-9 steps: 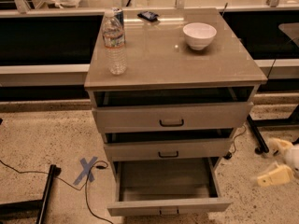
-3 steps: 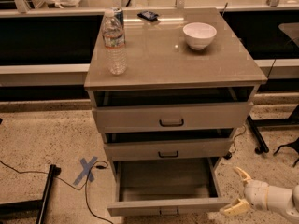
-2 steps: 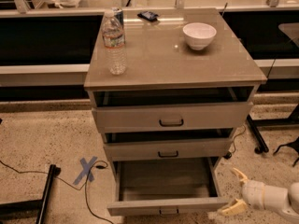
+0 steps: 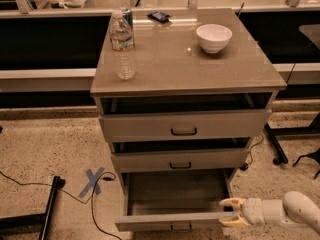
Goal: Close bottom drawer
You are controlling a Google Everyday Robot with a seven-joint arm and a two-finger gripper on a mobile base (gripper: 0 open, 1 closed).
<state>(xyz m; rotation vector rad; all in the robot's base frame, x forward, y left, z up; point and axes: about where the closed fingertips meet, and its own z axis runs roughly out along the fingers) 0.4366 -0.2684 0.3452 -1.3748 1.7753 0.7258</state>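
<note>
The bottom drawer (image 4: 175,219) is the lowest of the grey cabinet's three and stands pulled far out, its inside empty. Its low front panel has a small dark handle (image 4: 181,227) near the frame's bottom edge. My gripper (image 4: 228,213) comes in from the lower right on a white arm (image 4: 295,210). It is open, with its pale fingertips (image 4: 229,202) right at the right end of the drawer's front panel. The middle drawer (image 4: 180,160) and top drawer (image 4: 184,126) are each slightly open.
On the cabinet top (image 4: 165,59) stand a water bottle (image 4: 123,45), a white bowl (image 4: 214,37) and a small dark object (image 4: 160,16). On the floor are a blue tape cross (image 4: 93,182), cables and a black stand leg (image 4: 49,209) on the left, and a wheeled base (image 4: 277,149) on the right.
My gripper has moved from the right side of the floor leftwards, up to the right end of the bottom drawer's front panel. The drawer has not visibly moved.
</note>
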